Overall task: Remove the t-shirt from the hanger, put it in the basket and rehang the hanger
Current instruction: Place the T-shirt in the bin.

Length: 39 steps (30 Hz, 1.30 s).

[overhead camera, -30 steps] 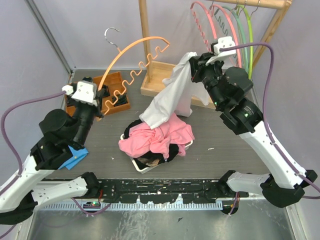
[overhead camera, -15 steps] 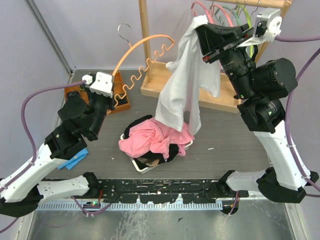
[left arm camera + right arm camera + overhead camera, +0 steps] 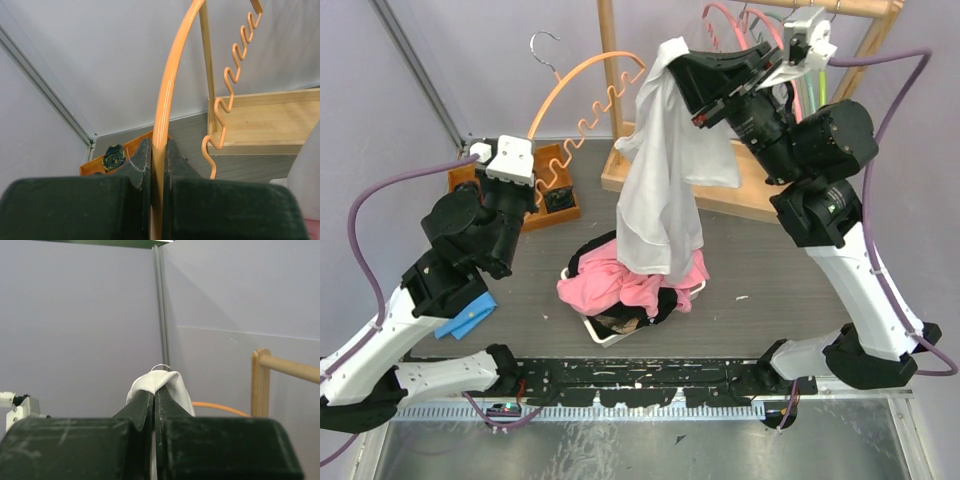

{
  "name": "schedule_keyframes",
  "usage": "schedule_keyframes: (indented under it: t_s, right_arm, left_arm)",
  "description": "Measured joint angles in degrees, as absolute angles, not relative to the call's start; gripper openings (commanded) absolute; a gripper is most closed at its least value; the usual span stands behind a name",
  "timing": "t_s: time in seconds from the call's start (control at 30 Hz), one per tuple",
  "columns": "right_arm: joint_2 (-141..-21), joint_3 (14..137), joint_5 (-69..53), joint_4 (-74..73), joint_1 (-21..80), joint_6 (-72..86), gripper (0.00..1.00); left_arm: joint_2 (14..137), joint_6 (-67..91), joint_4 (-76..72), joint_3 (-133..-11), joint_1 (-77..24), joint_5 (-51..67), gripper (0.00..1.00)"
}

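Right pincer (image 3: 155,397): I had it clenched on the shirt (image 3: 660,190), held high.
Left pincer (image 3: 157,150): I had it clamped on the hanger (image 3: 167,90).

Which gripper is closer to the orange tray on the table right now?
Left. The left gripper, shut on the orange hanger, is nearer to the orange tray; the right gripper holds the white t-shirt up by the wooden rack, far across.
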<state>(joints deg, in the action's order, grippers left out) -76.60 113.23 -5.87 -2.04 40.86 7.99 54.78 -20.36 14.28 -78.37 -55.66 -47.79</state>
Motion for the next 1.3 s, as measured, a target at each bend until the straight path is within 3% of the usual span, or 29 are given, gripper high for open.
schedule_keyframes:
  t_s: [0.5,1.0,1.3]
  right_arm:
    - [-75.48,89.65,4.08,0.64,59.59,3.38,0.01]
    - [-58.04,61.67,27.27,-3.2,62.3,6.83,0.01]
    - [-68.88,61.12,31.79,-12.34,62.3,11.22,0.01]
  left_arm:
    - [53.21,-22.39,15.33,-81.23,-55.66,-50.57,0.0]
    - [54.89,-22.26,15.51,-80.99,-55.66,-50.98,0.0]
    - [61.25,-22.96,11.55,-80.31,-55.66,-53.1,0.0]
